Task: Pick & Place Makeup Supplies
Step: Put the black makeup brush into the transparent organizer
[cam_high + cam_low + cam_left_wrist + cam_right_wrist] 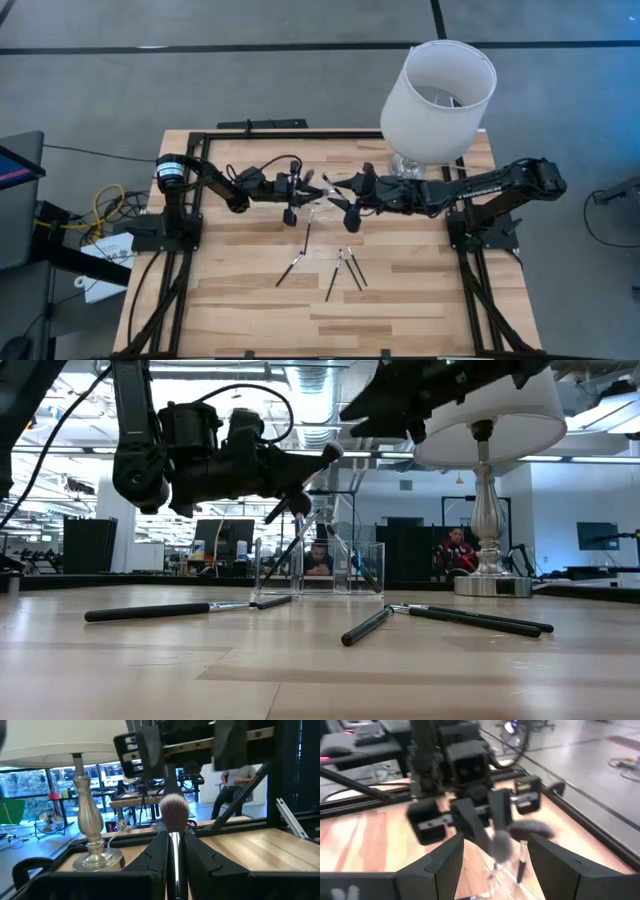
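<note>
Wooden table (250,320): left gripper (172,851) pinches fluffy brush (174,810) above clear holder (320,568) containing brushes; right gripper (495,852) jaws spread, facing it.

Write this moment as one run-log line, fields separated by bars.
left claw: shut on fluffy brush, held above the table | right claw: open, facing it | clear holder: some brushes in | table: loose brushes remain

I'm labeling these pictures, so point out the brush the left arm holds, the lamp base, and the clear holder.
held brush (174,810), left wrist view, on its bristle head
lamp base (491,584), low view, on its silver foot
clear holder (352,567), low view, on its front wall
</note>
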Available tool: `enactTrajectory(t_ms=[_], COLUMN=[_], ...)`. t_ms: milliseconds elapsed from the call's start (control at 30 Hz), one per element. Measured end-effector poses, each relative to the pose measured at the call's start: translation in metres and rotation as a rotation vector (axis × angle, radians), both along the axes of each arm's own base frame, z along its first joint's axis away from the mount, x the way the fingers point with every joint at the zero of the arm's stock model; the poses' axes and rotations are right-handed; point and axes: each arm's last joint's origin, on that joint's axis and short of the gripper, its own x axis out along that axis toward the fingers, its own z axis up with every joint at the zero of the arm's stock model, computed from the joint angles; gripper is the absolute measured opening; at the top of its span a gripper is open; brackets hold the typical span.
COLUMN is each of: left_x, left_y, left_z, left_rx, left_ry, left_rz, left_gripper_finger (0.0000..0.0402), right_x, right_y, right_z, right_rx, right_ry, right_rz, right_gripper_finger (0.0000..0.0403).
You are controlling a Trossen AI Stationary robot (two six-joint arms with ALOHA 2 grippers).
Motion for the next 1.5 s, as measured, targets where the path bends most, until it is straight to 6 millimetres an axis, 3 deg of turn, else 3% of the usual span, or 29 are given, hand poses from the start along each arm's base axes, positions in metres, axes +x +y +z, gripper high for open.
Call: enactTrajectory(t_ms=[300, 467, 767, 1133, 1500], left_x=[0.0, -0.001, -0.004, 0.0, -0.001], left_y=[-0.004, 0.001, 0.012, 0.001, 0.007], left_z=[-0.001, 0.0, 0.0, 0.0, 0.001], left_rx=[0.006, -0.009, -0.056, -0.058, -0.058], left_ry=[0.006, 0.008, 0.011, 0.012, 0.009], left_rz=[-0.063, -0.047, -0.014, -0.054, -0.024], left_gripper_finger=[0.0042, 0.0046, 0.0046, 0.0046, 0.0047], right_x=[0.025, 0.026, 0.013, 0.027, 0.028], right_y=[-0.008, -0.008, 0.008, -0.023, -0.018], right_z=[-0.034, -0.029, 0.006, -0.024, -0.018], right_rx=[-0.036, -0.028, -0.064, -0.019, 0.032], right_ry=[0.07, 0.057, -0.074, 0.009, -0.045], right_rz=[-0.038, -0.019, 0.048, -0.055, 0.064], right_gripper_finger=[0.0214, 0.0214, 0.0214, 0.0214, 0.0214])
